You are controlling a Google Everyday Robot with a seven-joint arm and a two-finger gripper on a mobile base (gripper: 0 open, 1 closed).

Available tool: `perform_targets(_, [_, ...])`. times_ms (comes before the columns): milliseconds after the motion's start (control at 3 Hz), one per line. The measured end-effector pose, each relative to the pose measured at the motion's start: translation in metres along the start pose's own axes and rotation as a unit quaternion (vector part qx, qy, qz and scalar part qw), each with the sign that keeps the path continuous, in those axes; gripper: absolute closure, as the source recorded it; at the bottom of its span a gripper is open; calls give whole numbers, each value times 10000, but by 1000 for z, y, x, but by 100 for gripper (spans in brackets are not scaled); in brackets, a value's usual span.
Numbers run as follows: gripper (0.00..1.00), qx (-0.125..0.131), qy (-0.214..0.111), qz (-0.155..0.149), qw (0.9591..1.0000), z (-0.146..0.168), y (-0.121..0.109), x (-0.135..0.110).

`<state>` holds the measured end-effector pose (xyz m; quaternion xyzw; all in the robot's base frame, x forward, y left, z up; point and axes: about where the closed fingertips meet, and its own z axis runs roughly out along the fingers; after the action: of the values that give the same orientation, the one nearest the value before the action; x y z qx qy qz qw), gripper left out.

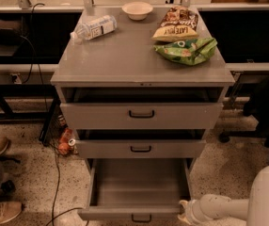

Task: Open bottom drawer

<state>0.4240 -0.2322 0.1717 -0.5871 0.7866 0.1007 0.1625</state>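
Note:
The bottom drawer (139, 213) of the grey cabinet is pulled far out. Its inside looks bare, and its black loop handle (141, 218) sits at the frame's lower edge. The mid drawer (140, 149) and top drawer (141, 115) stand slightly out, each with a black handle. My gripper (183, 213) sits at the bottom drawer's right front corner, at the end of my white arm (228, 207) coming in from the lower right.
On the cabinet top (125, 55) lie a plastic bottle (94, 28), a small bowl (137, 10), a chip bag (176, 26) and a green snack bag (186, 50). A person's shoes (3, 212) are at lower left. Cables and cans (64, 142) lie left of the cabinet. A chair base (259, 135) stands right.

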Motion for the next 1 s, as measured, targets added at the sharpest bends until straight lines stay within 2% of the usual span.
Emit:
perform_targets(333, [100, 0, 0, 1, 10000, 0, 0, -1])
perform_targets(667, [86, 85, -97, 246, 9996, -5, 16, 10])
perform_targets(1000, [55, 78, -99, 245, 9996, -4, 17, 8])
